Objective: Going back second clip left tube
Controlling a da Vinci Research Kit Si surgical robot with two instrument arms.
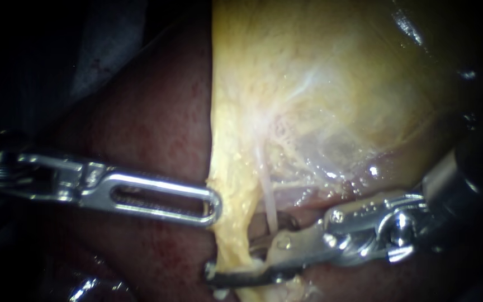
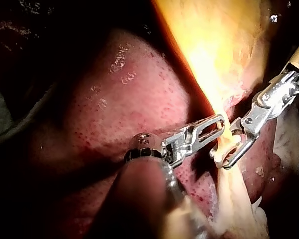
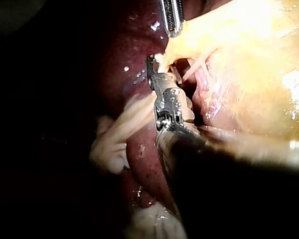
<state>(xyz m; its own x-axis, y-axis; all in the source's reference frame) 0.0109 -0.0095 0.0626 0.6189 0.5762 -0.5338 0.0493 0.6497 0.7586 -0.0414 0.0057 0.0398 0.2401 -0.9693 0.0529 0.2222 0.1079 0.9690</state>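
Observation:
My left instrument (image 1: 211, 204) comes in from the left with its slotted jaws shut on the edge of the yellow gallbladder tissue (image 1: 308, 84); in the left wrist view its jaws (image 2: 219, 124) hold the same edge. From the right comes my right instrument (image 1: 236, 263), low in the endoscope view. Its jaws stand open, astride a hanging yellow strand (image 1: 233, 235), as the left wrist view also shows (image 2: 230, 148). A thin pale tube (image 1: 268, 198) runs down from the gallbladder and goes behind the right instrument's jaws. I cannot make out any clip on it.
Dark red liver (image 1: 157, 123) lies behind and below my left instrument. Pale fatty tissue (image 3: 112, 142) hangs beside the right instrument's shaft in the right wrist view. The edges of the endoscope view are dark.

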